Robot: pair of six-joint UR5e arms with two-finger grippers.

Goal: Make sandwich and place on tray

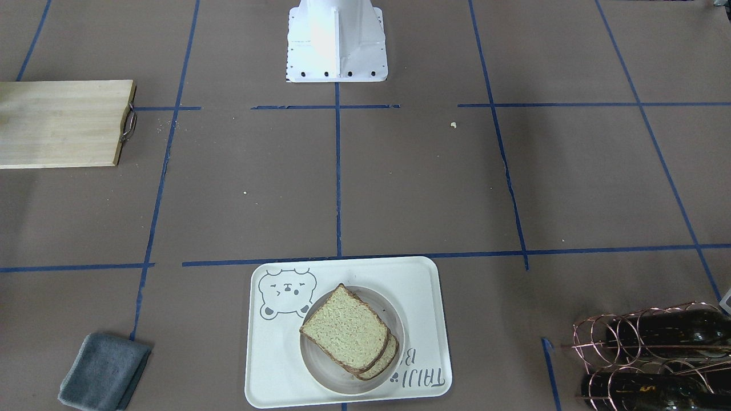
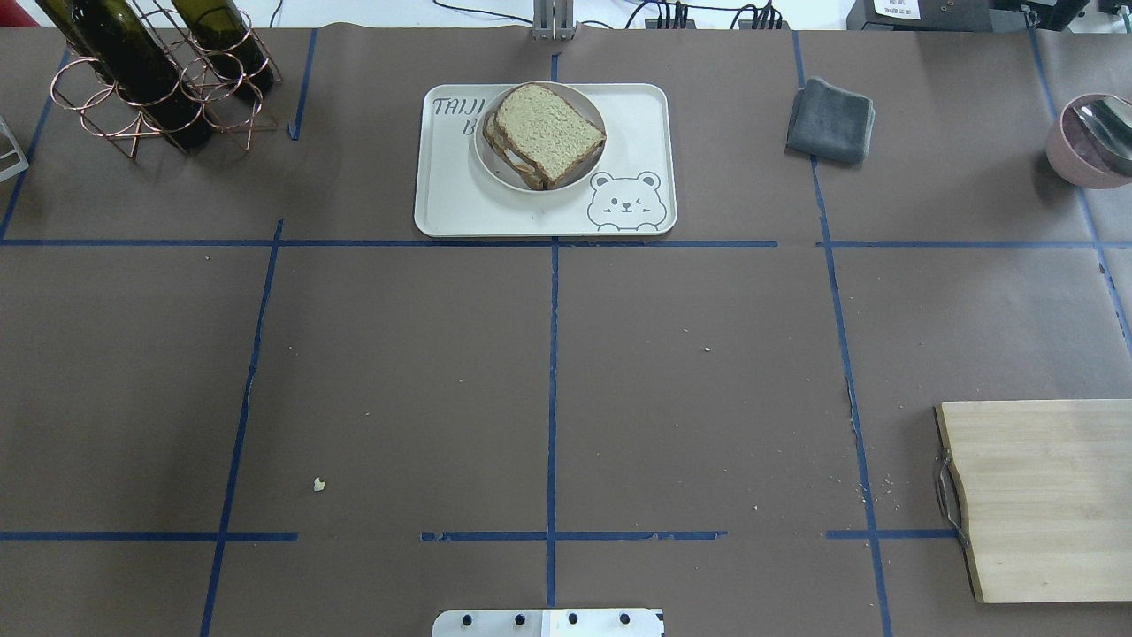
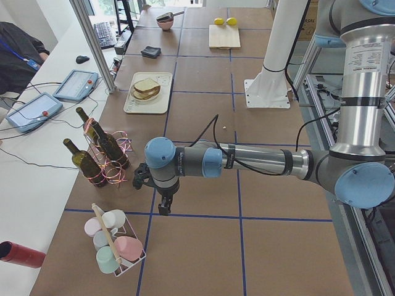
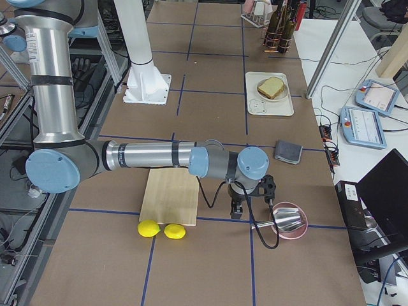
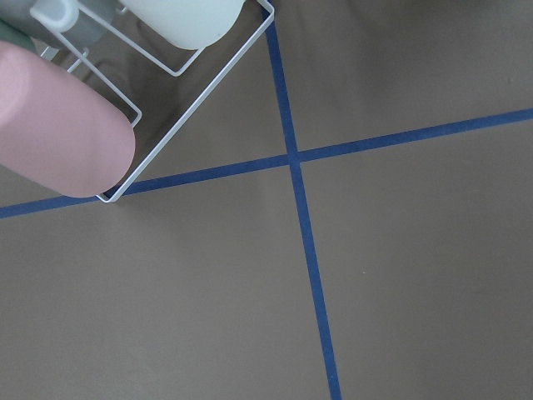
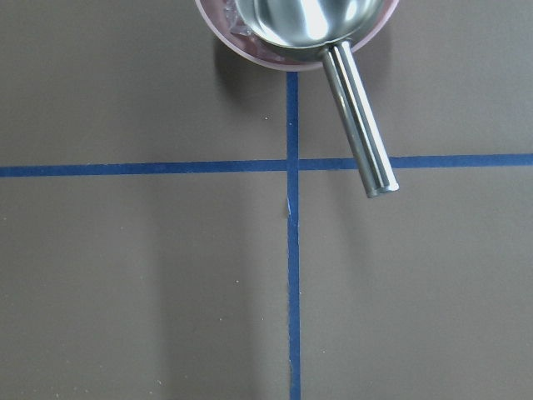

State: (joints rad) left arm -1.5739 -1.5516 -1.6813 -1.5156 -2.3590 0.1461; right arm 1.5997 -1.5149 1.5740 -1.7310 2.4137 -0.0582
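The sandwich (image 1: 345, 334) lies as two stacked slices of tan bread on a small round white plate (image 1: 320, 365), which stands on the cream tray (image 1: 422, 297) with the bear drawing. In the overhead view the sandwich (image 2: 548, 133) shows a thin white sliver between the slices; the yolk is hidden. My left gripper (image 3: 162, 209) shows only in the exterior left view, well above the table near a cup rack, far from the tray (image 3: 148, 106). My right gripper (image 4: 236, 213) shows only in the exterior right view, beside a pink bowl. Both are open.
A wooden cutting board (image 2: 1044, 495) lies at the near right, with two lemons (image 4: 162, 229) beside it. A grey cloth (image 2: 831, 119), a pink bowl with a metal scoop (image 2: 1088, 137), a wire rack of wine bottles (image 2: 150, 75) and a rack of cups (image 3: 114, 246) stand around.
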